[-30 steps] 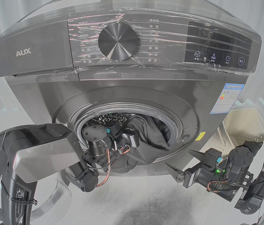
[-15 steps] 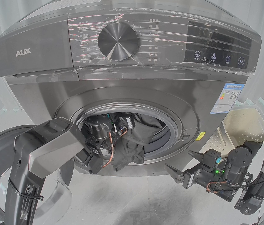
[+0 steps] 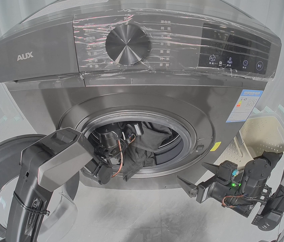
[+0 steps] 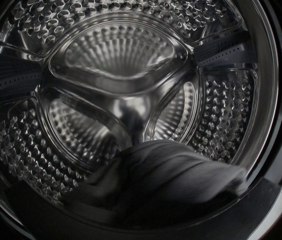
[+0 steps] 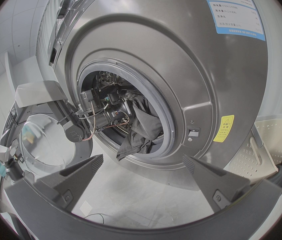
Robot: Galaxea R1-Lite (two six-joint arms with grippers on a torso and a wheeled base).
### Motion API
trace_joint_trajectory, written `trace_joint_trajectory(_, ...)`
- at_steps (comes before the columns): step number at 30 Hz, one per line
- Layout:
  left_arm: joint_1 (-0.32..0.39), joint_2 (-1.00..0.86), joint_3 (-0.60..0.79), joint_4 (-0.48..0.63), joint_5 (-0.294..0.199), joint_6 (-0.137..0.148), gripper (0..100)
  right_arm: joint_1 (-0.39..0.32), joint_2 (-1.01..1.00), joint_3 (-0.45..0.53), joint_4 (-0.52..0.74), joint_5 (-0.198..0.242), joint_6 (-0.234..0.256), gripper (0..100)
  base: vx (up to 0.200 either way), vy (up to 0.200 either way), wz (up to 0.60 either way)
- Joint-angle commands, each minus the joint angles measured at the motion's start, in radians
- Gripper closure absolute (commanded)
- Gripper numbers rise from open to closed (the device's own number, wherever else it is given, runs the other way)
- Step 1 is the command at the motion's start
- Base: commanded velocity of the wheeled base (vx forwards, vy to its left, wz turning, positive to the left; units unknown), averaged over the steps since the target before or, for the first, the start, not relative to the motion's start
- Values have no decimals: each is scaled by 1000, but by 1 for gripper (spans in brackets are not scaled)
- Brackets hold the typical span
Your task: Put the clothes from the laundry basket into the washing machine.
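Left wrist view looks into the steel drum (image 4: pixel 121 67), where a fold of the dark garment (image 4: pixel 171 174) lies at its mouth. In the head view the garment's tail hangs out over the door seal of the washing machine (image 3: pixel 155 98). The left arm (image 3: pixel 58 158) is bent into the opening, its end effector (image 3: pixel 136 130) against the cloth; its grip cannot be told. The right end effector (image 3: pixel 195 173) hovers low, spread wide, near the laundry basket (image 3: pixel 266 135). A blue label (image 3: pixel 244 105) and a yellow sticker (image 3: pixel 215 146) mark the front.
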Motion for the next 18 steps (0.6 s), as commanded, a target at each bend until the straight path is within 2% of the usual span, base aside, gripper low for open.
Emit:
trace_joint_trajectory(1, -10, -14, 45, 5, -1, -1, 0, 0, 2, 0, 0, 0, 0, 0, 0, 0, 0)
trace_joint_trajectory(3, -11, -23, 71, 11, -1, -1, 0, 0, 5, 0, 0, 0, 0, 0, 0, 0, 0)
trace_joint_trajectory(7, -22, -78, 235, 62, -27, 2, 0, 0, 5, 0, 0, 0, 0, 0, 0, 0, 0)
trace_joint_trajectory(10, -25, -89, 284, 83, -52, 2, 0, 0, 5, 0, 0, 0, 0, 0, 0, 0, 0)
trace_joint_trajectory(15, -30, -89, 333, 89, -61, 4, 0, 0, 5, -2, 0, 0, 0, 0, 0, 0, 0)
trace_joint_trajectory(18, -37, -90, 394, 95, -95, 7, 0, 0, 5, -2, 0, -1, 0, 0, 0, 0, 0)
